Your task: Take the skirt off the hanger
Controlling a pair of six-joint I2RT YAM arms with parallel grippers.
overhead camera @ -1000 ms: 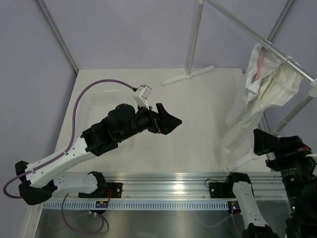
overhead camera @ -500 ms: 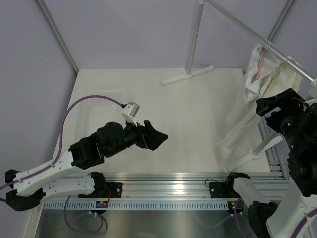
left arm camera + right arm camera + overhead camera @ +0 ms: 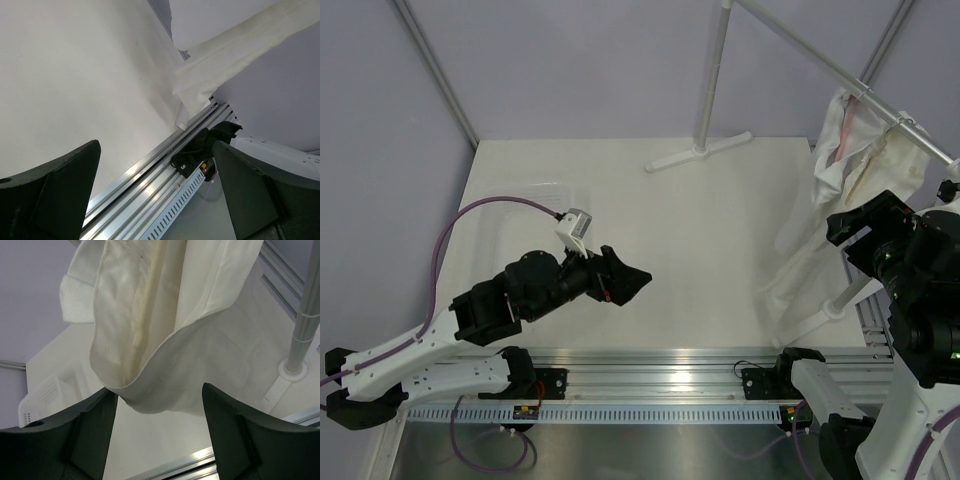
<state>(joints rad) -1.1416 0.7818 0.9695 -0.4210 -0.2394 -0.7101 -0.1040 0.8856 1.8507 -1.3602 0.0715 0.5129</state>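
A cream-white skirt (image 3: 845, 170) hangs from a hanger (image 3: 904, 125) on the slanted rail at the far right, and its lower cloth trails down to the table. My right gripper (image 3: 860, 226) is raised beside the skirt's lower half and stands open. In the right wrist view the curved hem of the skirt (image 3: 165, 340) hangs just above the gap of the right gripper (image 3: 156, 395), and the fingers (image 3: 95, 425) do not pinch it. High over the middle of the table, my left gripper (image 3: 625, 283) is open and empty. It points toward the skirt (image 3: 235, 50).
A clothes rack's pole (image 3: 713, 70) and foot (image 3: 700, 152) stand at the back of the table. A second rack foot (image 3: 832, 312) and pole (image 3: 304, 315) are at the right edge. A white basket (image 3: 45, 397) lies at the table's left. A metal rail (image 3: 650, 365) runs along the near edge.
My right arm has moved from the near right corner to the skirt's hem, its jaws a little narrower. The left arm has drawn back toward the near left.
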